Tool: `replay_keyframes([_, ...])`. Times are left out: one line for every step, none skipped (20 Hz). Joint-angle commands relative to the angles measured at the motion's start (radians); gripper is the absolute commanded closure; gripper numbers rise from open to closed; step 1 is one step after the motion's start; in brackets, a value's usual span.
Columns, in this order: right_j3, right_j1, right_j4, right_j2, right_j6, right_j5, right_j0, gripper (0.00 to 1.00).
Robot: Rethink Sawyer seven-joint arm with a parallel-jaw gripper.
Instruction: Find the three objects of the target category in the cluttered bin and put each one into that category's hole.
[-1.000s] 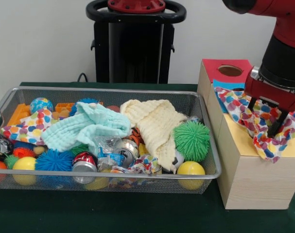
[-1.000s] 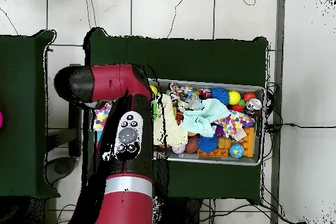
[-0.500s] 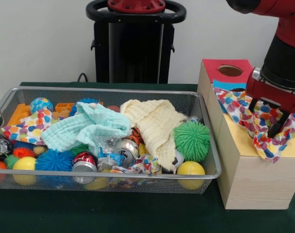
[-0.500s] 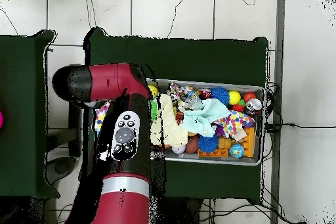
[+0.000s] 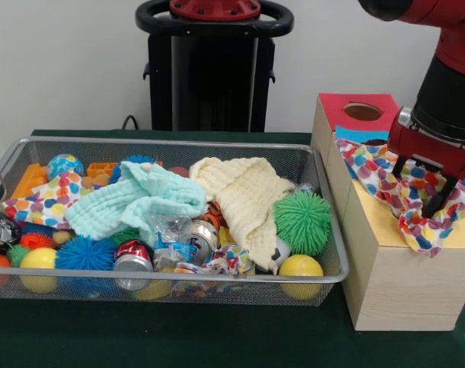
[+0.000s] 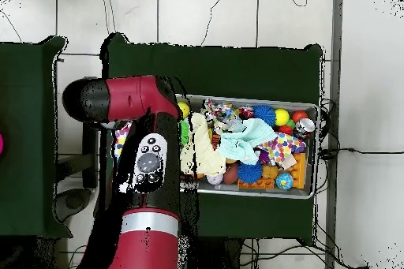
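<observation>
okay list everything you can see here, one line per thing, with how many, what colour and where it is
Bin: 1, silver wire mesh, on the green table.
Polka-dot cloths: 3; one at the bin's left end, one at its front rim, one draped over the boxes under the gripper.
Mint-green cloth: 1, bin middle.
Cream cloth: 1, right of the mint one.
Spiky balls: green, blue, in the bin.
Yellow balls: 2, front of the bin.
Cans: several, silver, front middle.
Boxes: red-topped, yellow-topped, blue-topped mostly hidden between them.
Gripper: 1, red and black, above the yellow-topped box.
</observation>
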Motion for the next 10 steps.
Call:
replay_keyframes([0.077,0.115,-0.051,0.066,0.053,-0.162,-0.030,0.00])
replay_keyframes([0.076,0.116,-0.048,0.071,0.047,-0.150,-0.033,1.00])
replay_keyframes([0.074,0.117,-0.046,0.072,0.047,-0.147,-0.034,1.00])
replay_keyframes([0.073,0.118,-0.044,0.073,0.046,-0.143,-0.035,1.00])
replay_keyframes([0.071,0.119,-0.042,0.074,0.045,-0.140,-0.037,1.00])
replay_keyframes([0.069,0.120,-0.041,0.075,0.043,-0.139,-0.038,1.00])
replay_keyframes([0.068,0.120,-0.040,0.075,0.044,-0.141,-0.038,1.00])
replay_keyframes([0.070,0.119,-0.039,0.075,0.043,-0.143,-0.037,1.00])
replay_keyframes([0.071,0.119,-0.038,0.074,0.043,-0.148,-0.037,1.00])
replay_keyframes([0.074,0.118,-0.038,0.074,0.043,-0.156,-0.036,1.00])
